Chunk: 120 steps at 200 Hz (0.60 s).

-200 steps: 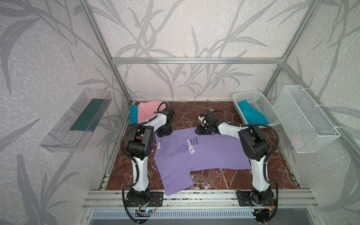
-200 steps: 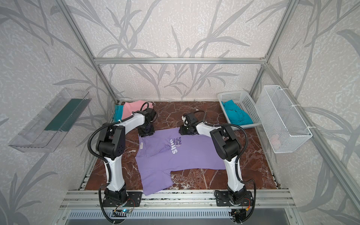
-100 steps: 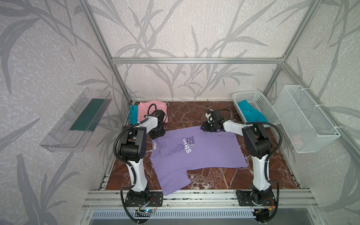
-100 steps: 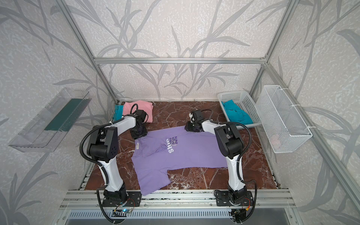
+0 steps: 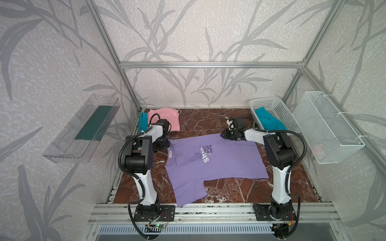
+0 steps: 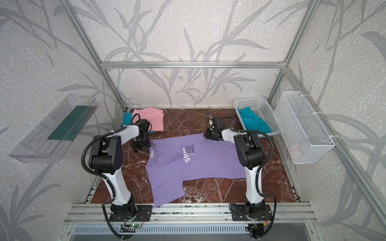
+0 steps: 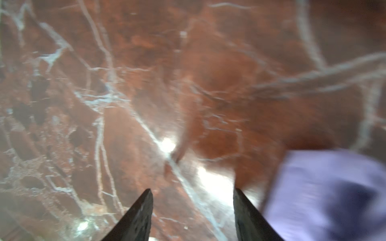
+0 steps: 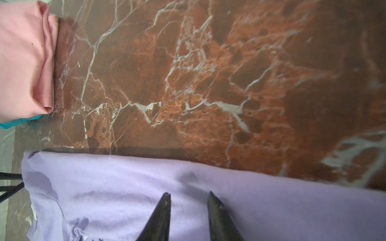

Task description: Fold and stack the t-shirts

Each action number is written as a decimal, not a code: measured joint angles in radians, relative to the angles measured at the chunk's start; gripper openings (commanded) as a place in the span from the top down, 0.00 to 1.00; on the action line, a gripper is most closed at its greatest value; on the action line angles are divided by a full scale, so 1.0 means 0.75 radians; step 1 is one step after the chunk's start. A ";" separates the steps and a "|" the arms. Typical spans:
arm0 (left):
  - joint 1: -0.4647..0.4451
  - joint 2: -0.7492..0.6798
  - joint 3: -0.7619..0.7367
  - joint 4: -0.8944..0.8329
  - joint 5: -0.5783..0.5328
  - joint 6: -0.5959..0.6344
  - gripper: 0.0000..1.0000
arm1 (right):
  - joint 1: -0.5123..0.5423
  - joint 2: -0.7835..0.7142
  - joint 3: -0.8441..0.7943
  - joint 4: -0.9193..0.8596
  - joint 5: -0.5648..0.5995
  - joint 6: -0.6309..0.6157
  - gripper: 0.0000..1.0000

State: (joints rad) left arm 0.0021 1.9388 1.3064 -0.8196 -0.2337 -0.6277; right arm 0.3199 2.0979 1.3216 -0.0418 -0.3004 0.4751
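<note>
**Left jaws off the lavender tee, right jaws down on its far edge**

The left jaws stand wide apart over the red marble surface [image 7: 188, 83], and only bare marble shows between them. That wrist view is blurred. A corner of the lavender t-shirt [image 7: 325, 194] lies just beside one jaw. The right jaws are apart by a narrow gap, with their tips down on the lavender cloth close to its edge. The cloth lies smooth in the gap, and I cannot tell whether they press on it.

In both top views the lavender t-shirt [image 5: 219, 167] [image 6: 204, 164] lies spread in the middle of the surface, print side up. Its neck is toward the left arm [image 5: 140, 154] and its hem toward the right arm [image 5: 277, 150]. A flap of cloth near the neck is folded over the chest and hides part of the white "SHINE" lettering. The near sleeve points toward the front rail [image 5: 208, 208]. The left jaws hang low just off the shirt's far neck-side corner. The right jaws sit on its far edge, toward the hem.

In the far left corner a folded pink t-shirt [image 5: 165, 119] rests on a folded teal t-shirt [image 5: 143, 122], just behind the left arm's wrist. In the far right corner a white perforated basket [image 5: 263, 101] holds crumpled teal t-shirts [image 5: 269, 122]. A white wire basket [image 5: 325, 125] hangs on the right wall. A clear plastic tray [image 5: 83, 129] with a dark green bottom hangs on the left wall.
</note>
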 measured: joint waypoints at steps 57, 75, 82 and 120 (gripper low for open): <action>-0.046 -0.176 0.021 -0.075 0.025 -0.001 0.42 | -0.004 -0.111 -0.073 -0.102 0.055 -0.021 0.64; -0.165 -0.262 0.056 -0.121 0.015 0.006 0.45 | 0.014 -0.248 -0.151 -0.161 0.126 -0.051 0.60; -0.216 -0.288 0.070 -0.143 0.009 0.009 0.46 | 0.022 -0.315 -0.183 -0.180 0.161 -0.064 0.59; -0.512 -0.441 0.033 -0.272 -0.003 0.022 0.47 | 0.049 -0.781 -0.376 -0.306 0.396 -0.124 0.48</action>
State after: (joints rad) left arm -0.3820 1.6081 1.3308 -1.0237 -0.2356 -0.6113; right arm 0.3565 1.5120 1.0393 -0.2710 -0.0032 0.3824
